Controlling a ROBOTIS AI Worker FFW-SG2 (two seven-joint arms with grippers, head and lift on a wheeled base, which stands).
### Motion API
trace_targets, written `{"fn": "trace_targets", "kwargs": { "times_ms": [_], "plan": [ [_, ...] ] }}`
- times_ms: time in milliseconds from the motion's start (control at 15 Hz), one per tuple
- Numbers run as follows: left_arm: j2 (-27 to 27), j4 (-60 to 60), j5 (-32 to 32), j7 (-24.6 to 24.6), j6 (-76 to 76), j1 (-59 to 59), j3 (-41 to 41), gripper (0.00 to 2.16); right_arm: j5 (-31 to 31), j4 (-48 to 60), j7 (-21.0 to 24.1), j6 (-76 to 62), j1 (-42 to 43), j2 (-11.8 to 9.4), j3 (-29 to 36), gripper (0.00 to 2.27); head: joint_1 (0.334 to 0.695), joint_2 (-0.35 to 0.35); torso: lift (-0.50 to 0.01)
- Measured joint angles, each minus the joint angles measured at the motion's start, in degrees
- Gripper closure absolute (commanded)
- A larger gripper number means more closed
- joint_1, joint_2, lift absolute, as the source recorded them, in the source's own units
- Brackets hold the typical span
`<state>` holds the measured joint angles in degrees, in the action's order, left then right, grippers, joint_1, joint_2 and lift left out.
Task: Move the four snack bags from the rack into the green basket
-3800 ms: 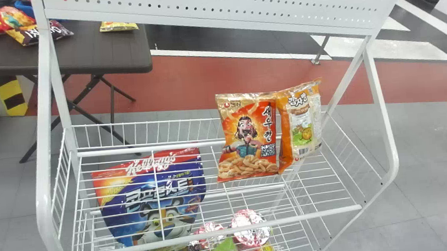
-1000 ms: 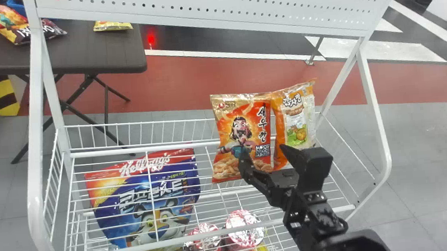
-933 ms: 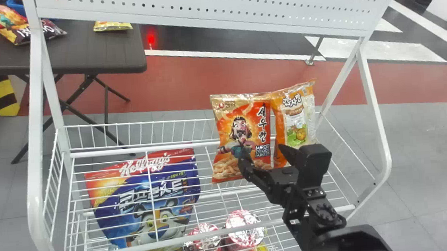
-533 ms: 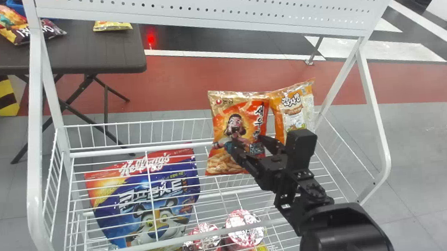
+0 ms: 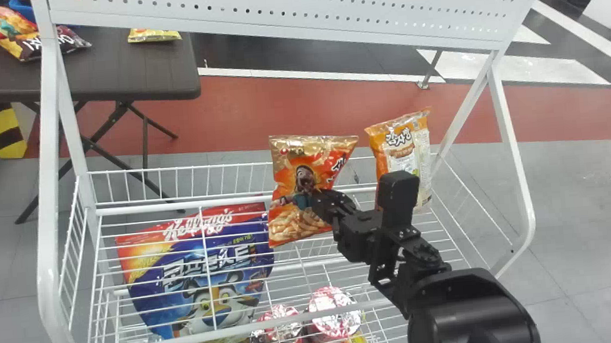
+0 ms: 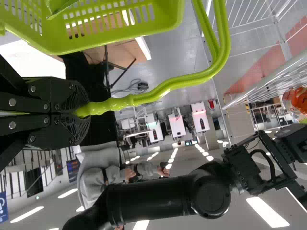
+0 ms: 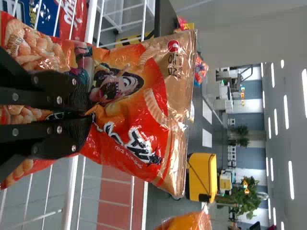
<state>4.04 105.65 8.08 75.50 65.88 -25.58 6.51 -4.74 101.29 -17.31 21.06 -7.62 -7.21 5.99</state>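
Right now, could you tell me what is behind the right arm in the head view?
Parts of the orange snack bag, the red snack bag, and the rack. Whatever lies fully behind the arm, including the orange bag's lower left, cannot be seen.

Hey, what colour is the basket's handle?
The handle is bright yellow-green, clearest in the left wrist view.

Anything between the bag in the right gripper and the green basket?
Likely the rack's white front rail: it runs on the robot's side of the red-orange bag, where the left gripper seems to hold the green basket.
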Motion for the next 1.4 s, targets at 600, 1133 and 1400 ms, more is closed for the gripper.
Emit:
{"fn": "trace_targets", "kwargs": {
  "times_ms": [600,1133,1400],
  "plan": [
    [-0.49,0.02,0.0,-0.3,-0.18,0.07,0.16,1.87,-2.18,32.67,-4.76,8.9,-28.48,0.52,3.56,2.07,0.695,-0.35,0.0],
    [-0.62,-0.93,0.65,-0.61,-0.96,0.89,-0.56,1.87,-6.11,36.54,-12.42,20.59,-46.63,2.27,4.38,2.11,0.695,-0.35,0.0],
    [-0.62,-1.45,0.9,-0.53,-1.77,1.16,-0.73,1.87,-3.58,32.23,-11.66,28.1,-47.15,2.03,1.28,2.11,0.695,-0.35,0.0]
  ]
}}
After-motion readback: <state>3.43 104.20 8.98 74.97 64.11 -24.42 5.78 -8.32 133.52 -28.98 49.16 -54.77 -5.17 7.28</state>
